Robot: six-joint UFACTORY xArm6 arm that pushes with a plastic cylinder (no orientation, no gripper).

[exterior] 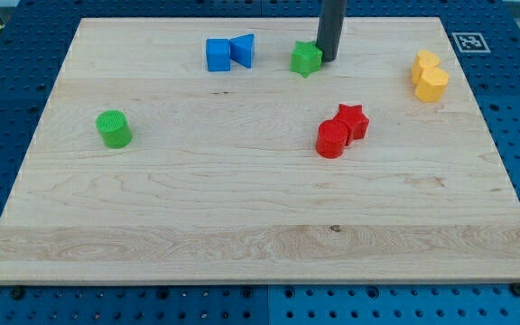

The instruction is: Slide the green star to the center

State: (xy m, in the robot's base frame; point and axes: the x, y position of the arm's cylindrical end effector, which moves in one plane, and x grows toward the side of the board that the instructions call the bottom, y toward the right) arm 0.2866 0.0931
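Now, green star (306, 60): near the view's top edge of the board (242, 226), a little right of middle, well short of the centre.
My tip (328, 60): touching the star's right side (a bare rod, no claw to open or close).
Push risk: contact sits on the right, so a push likely sends the star leftward, not down to the centre.
Blue blocks (229, 51): just left of the star; a leftward slide could knock them.
Red star and red cylinder (342, 131): below-right, near the centre; a swing there may clip them.
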